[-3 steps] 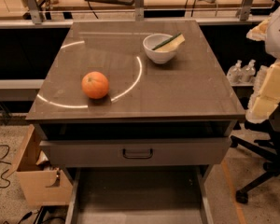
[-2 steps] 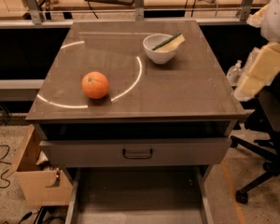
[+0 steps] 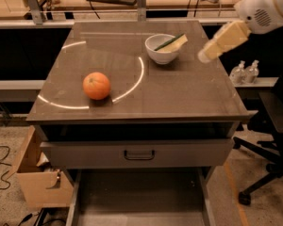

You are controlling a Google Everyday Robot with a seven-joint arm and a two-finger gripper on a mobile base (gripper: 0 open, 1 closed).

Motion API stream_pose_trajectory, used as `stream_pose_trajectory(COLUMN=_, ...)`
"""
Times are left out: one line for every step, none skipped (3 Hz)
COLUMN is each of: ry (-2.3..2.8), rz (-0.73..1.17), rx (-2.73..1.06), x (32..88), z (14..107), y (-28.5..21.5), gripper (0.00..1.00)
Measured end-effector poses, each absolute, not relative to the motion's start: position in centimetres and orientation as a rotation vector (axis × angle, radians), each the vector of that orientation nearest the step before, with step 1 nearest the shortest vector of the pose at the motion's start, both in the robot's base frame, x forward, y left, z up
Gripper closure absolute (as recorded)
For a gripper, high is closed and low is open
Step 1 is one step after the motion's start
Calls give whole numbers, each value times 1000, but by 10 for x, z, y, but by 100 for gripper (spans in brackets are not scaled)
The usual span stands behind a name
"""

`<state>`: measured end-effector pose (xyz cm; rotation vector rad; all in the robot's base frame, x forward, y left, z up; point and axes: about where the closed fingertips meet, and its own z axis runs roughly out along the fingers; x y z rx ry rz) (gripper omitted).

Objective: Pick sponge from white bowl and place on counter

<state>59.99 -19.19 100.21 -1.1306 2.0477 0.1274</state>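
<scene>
Counter (image 3: 188,91) with orange (image 3: 96,85), sponge (image 3: 176,43) in white bowl (image 3: 161,56), gripper (image 3: 207,54) nearby, grasp unclear, chair (image 3: 275,119)

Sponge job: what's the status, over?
Gripper hovering right of bowl, off the sponge. Sponge tilted in bowl, poking over rim. Orange well left on counter, not in the way.

hand (image 3: 205,55) right of white bowl (image 3: 161,55) — arm (image 3: 269,8) cut off top-right | sponge (image 3: 173,42) part-hidden inside

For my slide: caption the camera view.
Gripper hovers beside the white bowl holding the sponge; orange on counter.
</scene>
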Motion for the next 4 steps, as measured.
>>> stream_pose_trajectory(ry=1979, rz=300, rx=-983, x=638, z=993, y=-164, gripper=0)
stream_pose_trajectory(ry=1931, rz=450, rx=-866, x=668, z=980, y=-140, gripper=0)
stream_pose_trajectory(ry=1931, rz=450, rx=-867, x=668, z=980, y=-140, gripper=0)
stream_pose_trajectory(ry=1915, rz=485, rx=-898, x=689, z=965, y=-136, gripper=0)
